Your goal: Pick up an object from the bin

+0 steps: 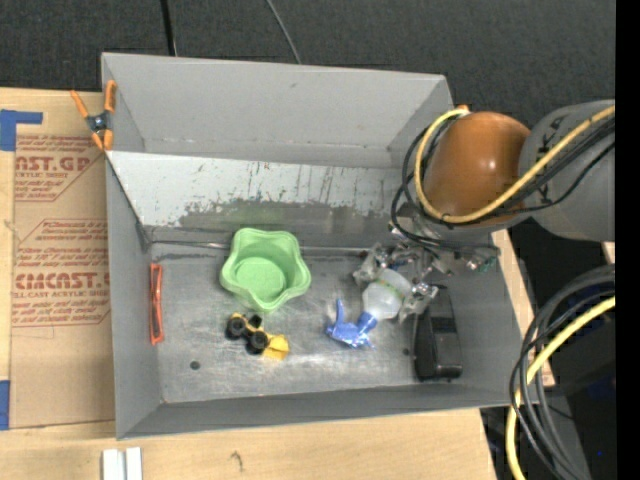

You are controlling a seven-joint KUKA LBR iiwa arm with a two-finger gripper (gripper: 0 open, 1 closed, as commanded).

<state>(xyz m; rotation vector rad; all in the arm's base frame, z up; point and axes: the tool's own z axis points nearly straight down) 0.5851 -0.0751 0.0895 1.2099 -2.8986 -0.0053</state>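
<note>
My gripper [403, 273] is low in the bin's right part, under the arm's orange dome. Directly below it, touching or nearly touching, lies a pale whitish round thing [383, 299]. A small blue crumpled piece [348, 330] lies against that pale thing's lower left. A black boxy object [435, 344] rests just right of them by the bin's right wall. Whether anything is held is hidden by the gripper's own body.
A green flower-shaped bowl [264, 269] stands left of centre. In front of it lies a small black and yellow toy [256, 336]. An orange-red stick [156, 302] lies along the left wall. The arm and its cables cover the bin's right rim.
</note>
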